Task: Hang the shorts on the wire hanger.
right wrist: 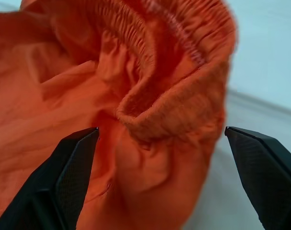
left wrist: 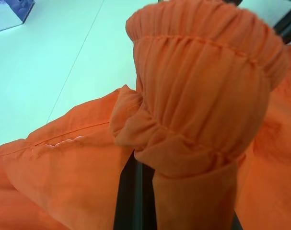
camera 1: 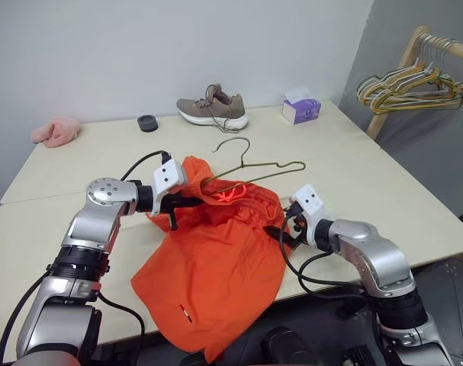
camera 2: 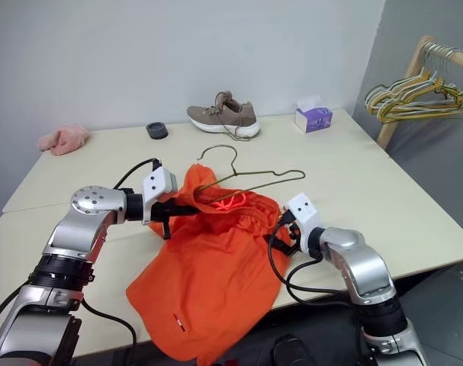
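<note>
The pale bench (camera 1: 384, 191) carries everything, and across its near half lies the shorts (camera 1: 216, 282), bright orange and floppy, their lower part draping over the front edge while the gathered waistband is lifted at the top. Off to the right beyond the bench stands a wooden rack (camera 1: 414, 53) with a cluster of hangers (camera 1: 410, 90) in yellow, green and white. The wire hanger (camera 1: 250, 171), a thin olive-gold triangle, is held up off the bench; its hook curves away toward the back, and its left end passes into the raised waistband. The left gripper (camera 1: 187, 203) sits at the left side of that waistband with its fingers clamped on the fabric — the left wrist view has bunched elastic folded over them. The right gripper (right wrist: 159, 158) is at the right end of the waistband, fingers (right wrist: 71, 170) spread wide on either side of a fold of the elastic and not touching it. Along the back of the bench sit a brown sneaker (camera 1: 213, 107), a pink cloth (camera 1: 56, 131) at the far left, a purple tissue box (camera 1: 301, 110), and a small dark round object (camera 1: 147, 123).
</note>
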`<state>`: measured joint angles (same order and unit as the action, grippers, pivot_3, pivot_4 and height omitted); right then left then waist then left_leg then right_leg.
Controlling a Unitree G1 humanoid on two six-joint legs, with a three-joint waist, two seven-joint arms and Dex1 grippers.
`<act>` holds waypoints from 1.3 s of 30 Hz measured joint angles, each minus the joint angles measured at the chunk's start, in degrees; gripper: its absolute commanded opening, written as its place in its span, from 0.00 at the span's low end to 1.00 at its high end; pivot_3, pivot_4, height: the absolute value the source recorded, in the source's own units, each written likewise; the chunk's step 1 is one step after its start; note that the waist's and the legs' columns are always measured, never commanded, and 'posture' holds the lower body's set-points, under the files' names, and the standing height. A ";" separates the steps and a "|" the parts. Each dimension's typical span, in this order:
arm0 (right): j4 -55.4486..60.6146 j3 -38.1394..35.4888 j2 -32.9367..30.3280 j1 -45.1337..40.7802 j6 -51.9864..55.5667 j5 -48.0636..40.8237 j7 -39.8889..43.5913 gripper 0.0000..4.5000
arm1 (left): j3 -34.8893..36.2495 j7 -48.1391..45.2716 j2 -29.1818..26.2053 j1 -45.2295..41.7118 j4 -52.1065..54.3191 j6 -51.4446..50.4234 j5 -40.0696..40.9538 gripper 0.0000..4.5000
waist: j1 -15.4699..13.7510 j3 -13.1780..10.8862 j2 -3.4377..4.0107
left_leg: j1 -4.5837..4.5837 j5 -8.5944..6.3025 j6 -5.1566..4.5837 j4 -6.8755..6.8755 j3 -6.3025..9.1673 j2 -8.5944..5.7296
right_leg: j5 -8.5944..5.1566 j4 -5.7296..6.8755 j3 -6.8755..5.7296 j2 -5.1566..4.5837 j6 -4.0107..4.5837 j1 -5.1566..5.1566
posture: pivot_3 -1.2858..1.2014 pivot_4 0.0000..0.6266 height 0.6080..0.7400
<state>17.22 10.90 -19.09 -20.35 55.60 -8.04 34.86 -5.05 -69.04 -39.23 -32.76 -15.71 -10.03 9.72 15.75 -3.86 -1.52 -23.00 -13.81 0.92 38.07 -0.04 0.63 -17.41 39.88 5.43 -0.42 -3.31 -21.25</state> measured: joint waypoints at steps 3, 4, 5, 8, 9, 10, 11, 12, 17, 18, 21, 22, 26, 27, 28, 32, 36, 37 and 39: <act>-1.93 1.28 0.11 0.00 -1.43 0.46 -1.48 0.96 | 0.32 0.59 -0.04 0.68 0.13 -0.04 0.37 0.00 | 0.01 0.00 0.00 | 0.00 0.00 0.00 0.00 0.01 0.01 | 0.00 0.01 0.00 0.00 0.00 -0.01 | 0.43 0.01 1.00; -2.46 1.54 0.47 0.00 -2.00 0.74 -2.33 0.91 | 0.32 0.77 -0.06 0.76 0.16 -0.07 0.38 0.00 | 0.02 0.00 0.00 | 0.00 0.00 0.00 0.00 0.02 0.02 | 0.00 0.01 0.01 0.01 0.00 -0.01 | 0.43 0.01 1.00; -3.12 1.56 1.26 0.00 -2.80 1.19 -3.43 0.87 | 0.35 0.87 -0.13 0.90 0.37 -0.16 0.39 0.00 | 0.00 0.00 0.00 | 0.00 0.00 0.00 -0.01 0.02 0.02 | 0.00 0.01 0.01 0.01 0.00 -0.02 | 0.43 0.01 1.00; -4.83 1.50 2.66 0.00 -4.92 2.21 -6.38 0.64 | 0.37 0.94 -0.35 1.06 1.33 -0.64 0.43 0.00 | -0.04 0.00 0.00 | -0.01 0.00 0.00 -0.02 0.00 0.01 | 0.00 0.00 0.01 0.01 0.00 -0.02 | 0.43 0.01 1.00; -5.23 1.33 2.94 0.00 -5.45 2.28 -7.22 0.56 | 0.43 0.96 -0.59 1.25 1.76 -0.75 0.49 0.00 | -0.04 0.00 -0.01 | -0.01 0.00 0.00 -0.02 0.00 0.01 | 0.00 0.00 0.02 0.01 0.00 -0.02 | 0.43 0.01 1.00; -5.59 1.15 3.16 0.00 -5.96 2.27 -7.81 0.47 | 0.53 0.97 -0.73 1.35 1.97 -0.85 0.59 0.00 | -0.06 0.00 -0.01 | -0.01 0.00 0.00 -0.02 0.00 0.01 | 0.00 0.00 0.02 0.01 0.00 -0.02 | 0.43 0.01 1.00; -6.06 0.70 3.67 0.00 -6.50 2.28 -8.55 0.39 | 0.79 1.01 -0.85 1.60 2.19 -1.06 0.79 0.00 | -0.07 0.01 -0.01 | 0.00 0.00 0.00 -0.02 0.00 0.01 | 0.00 0.01 0.01 0.01 0.00 -0.02 | 0.43 0.01 1.00; -6.37 0.37 3.89 0.00 -7.02 2.28 -9.11 0.31 | 0.98 1.08 -0.90 1.87 2.42 -1.42 1.10 0.00 | -0.07 0.01 -0.01 | 0.00 0.00 0.00 -0.02 0.00 0.01 | 0.00 0.01 0.01 0.01 0.00 -0.02 | 0.43 0.01 1.00; -6.28 -1.95 3.45 0.00 -8.68 1.10 -9.22 0.01 | 3.09 0.53 -1.48 5.22 7.01 -8.67 6.32 0.00 | -0.11 0.01 -0.01 | -0.02 0.00 0.00 -0.02 0.00 0.02 | 0.00 0.01 0.01 0.00 0.00 -0.03 | 0.43 0.00 1.00; -6.22 -2.76 2.91 0.01 -8.65 0.21 -8.59 0.01 | 3.41 -0.19 -2.22 5.81 8.25 -10.76 7.91 0.00 | -0.12 0.00 -0.01 | -0.02 0.00 0.00 -0.02 0.01 0.02 | 0.00 0.01 0.01 0.00 0.00 -0.03 | 0.43 0.00 1.00; -6.03 -5.65 -0.52 -0.01 -7.77 -2.66 -5.84 0.01 | 4.90 -3.63 -6.27 7.85 12.15 -17.25 12.95 0.00 | -0.11 0.00 -0.01 | -0.01 0.00 0.00 -0.03 0.00 0.02 | -0.01 0.00 -0.01 0.01 0.00 -0.03 | 0.43 0.00 1.00; -5.99 -6.42 -1.31 -0.02 -7.37 -3.64 -4.99 0.01 | 5.28 -4.51 -7.46 8.27 12.98 -18.76 14.10 0.00 | -0.12 0.01 -0.02 | 0.00 0.00 0.00 -0.03 0.01 0.02 | -0.01 0.00 -0.02 0.02 0.00 -0.02 | 0.43 0.00 1.00; -5.98 -7.42 -3.11 -0.53 -6.50 -6.52 -3.59 0.01 | 5.46 -7.35 -10.26 8.64 14.48 -21.91 16.96 0.00 | -0.27 0.00 -0.02 | 0.00 0.00 0.00 -0.04 -0.03 0.02 | -0.15 -0.01 0.01 0.04 -0.21 -0.03 | 0.43 0.00 1.00; -6.19 -7.46 -4.15 -1.01 -6.43 -6.84 -3.26 0.01 | 5.41 -8.61 -11.60 8.74 14.69 -22.22 17.21 0.00 | -0.27 0.00 -0.02 | 0.00 0.00 0.00 -0.04 -0.05 0.02 | -0.15 -0.01 0.03 0.04 -0.20 -0.03 | 0.43 0.00 1.00; -6.27 -7.59 -5.04 -1.42 -6.42 -7.12 -2.98 0.01 | 5.39 -9.56 -12.79 8.75 14.79 -22.17 17.23 0.00 | -0.26 0.00 -0.02 | 0.00 0.00 0.00 -0.05 -0.06 0.02 | -0.15 -0.03 0.03 0.04 -0.20 -0.03 | 0.43 0.00 1.00; -6.30 -7.67 -5.98 -2.64 -6.46 -8.49 -2.58 0.01 | 4.33 -12.34 -14.81 8.76 15.03 -21.02 16.74 0.00 | -0.36 0.01 -0.02 | 0.01 0.00 0.00 -0.08 -0.05 0.03 | -0.16 -0.03 0.03 0.04 -0.19 -0.03 | 0.43 0.00 1.00; -6.29 -7.66 -6.56 -2.65 -6.43 -9.02 -2.58 0.01 | 2.27 -12.91 -15.42 8.91 14.20 -18.13 14.48 0.00 | -0.63 0.00 -0.02 | 0.01 0.00 0.00 -0.07 -0.09 0.02 | -0.16 -0.04 0.06 0.03 -0.19 -0.04 | 0.43 0.01 1.00; -6.20 -7.66 -6.65 -2.65 -6.40 -9.05 -2.58 0.01 | 1.96 -12.89 -15.44 8.90 13.69 -17.41 14.06 0.00 | -0.65 0.01 -0.01 | 0.01 0.00 0.00 -0.07 -0.09 0.03 | -0.16 -0.04 0.06 0.03 -0.19 -0.03 | 0.43 0.01 1.00; -5.93 -7.61 -6.80 -2.64 -6.30 -9.08 -2.58 0.01 | 1.49 -12.85 -15.44 8.86 12.68 -16.06 13.11 0.00 | -0.68 0.00 -0.02 | 0.01 0.00 0.00 -0.08 -0.09 0.03 | -0.16 -0.03 0.06 0.03 -0.19 -0.04 | 0.43 0.01 1.00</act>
<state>11.30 3.28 -25.88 -23.00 49.30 -17.12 32.28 -3.56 -81.90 -54.67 -23.90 -3.03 -26.09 22.84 15.07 -3.85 -1.54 -22.99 -13.82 0.92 38.00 -0.12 0.66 -17.57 39.84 5.49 -0.38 -3.50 -21.29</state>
